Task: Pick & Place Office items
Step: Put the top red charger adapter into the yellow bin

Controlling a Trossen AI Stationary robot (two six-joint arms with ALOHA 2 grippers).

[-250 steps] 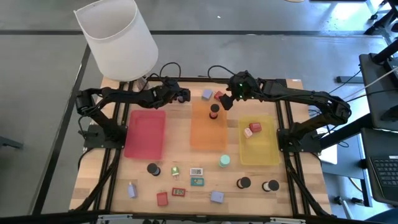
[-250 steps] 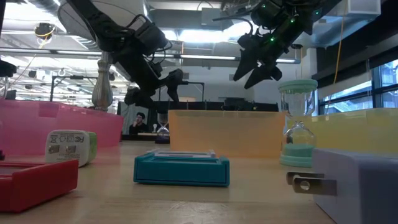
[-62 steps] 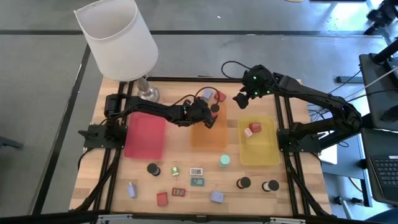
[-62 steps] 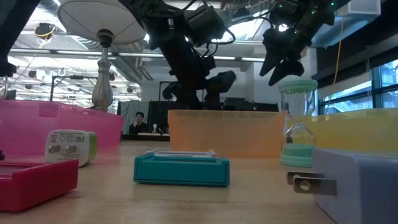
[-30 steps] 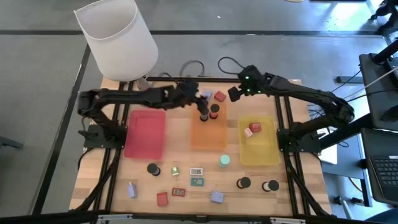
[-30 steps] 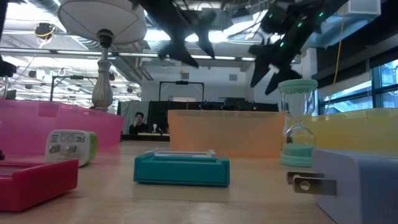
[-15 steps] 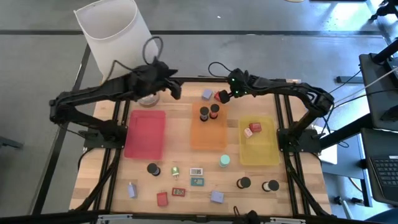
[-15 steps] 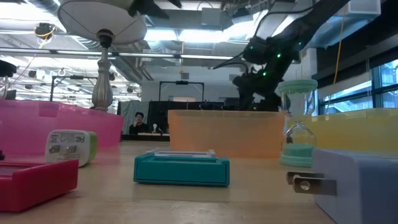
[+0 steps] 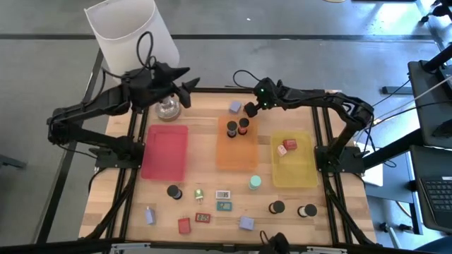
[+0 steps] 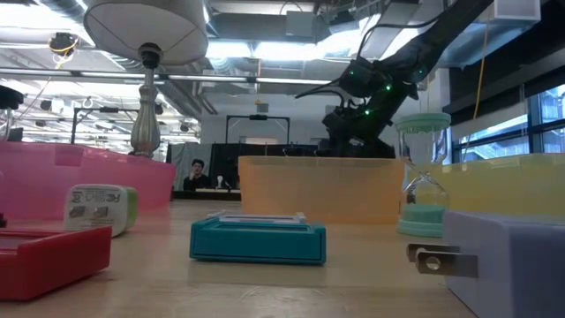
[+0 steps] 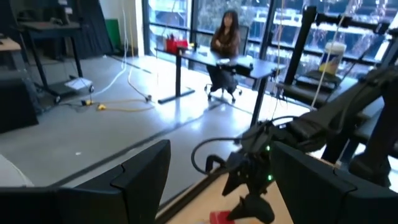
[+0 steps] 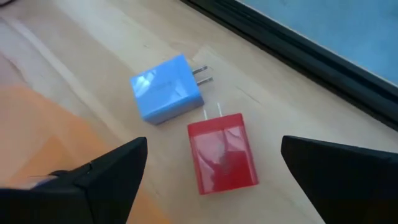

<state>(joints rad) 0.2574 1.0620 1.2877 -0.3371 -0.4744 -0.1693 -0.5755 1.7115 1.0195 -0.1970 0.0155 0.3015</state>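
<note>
My right gripper (image 12: pixel 212 149) stands open, slanting down over a red plug block (image 12: pixel 222 152), one finger on either side and clear of it. The block lies flat on the wood beside a blue plug block (image 12: pixel 166 89), past the far edge of the orange tray (image 9: pixel 236 152). From above, the right gripper (image 9: pixel 248 110) hides the red block. Two black-capped hourglasses (image 9: pixel 237 128) stand upright in the orange tray. Raised near the lamp, my left gripper (image 9: pixel 189 79) is open with nothing between its fingers (image 11: pixel 143 171).
A pink tray (image 9: pixel 164 150) and a yellow tray (image 9: pixel 293 166) flank the orange one. The lamp's base (image 9: pixel 167 109) stands at the far left under its white shade (image 9: pixel 134 42). Several small items, among them a teal hourglass (image 9: pixel 254 183), lie along the near side.
My left gripper has risen from above the orange tray and drawn back toward the table's far left corner, tipping up toward level. Both black-capped hourglasses stay upright in the tray. My right gripper has come down and leftward to the red block.
</note>
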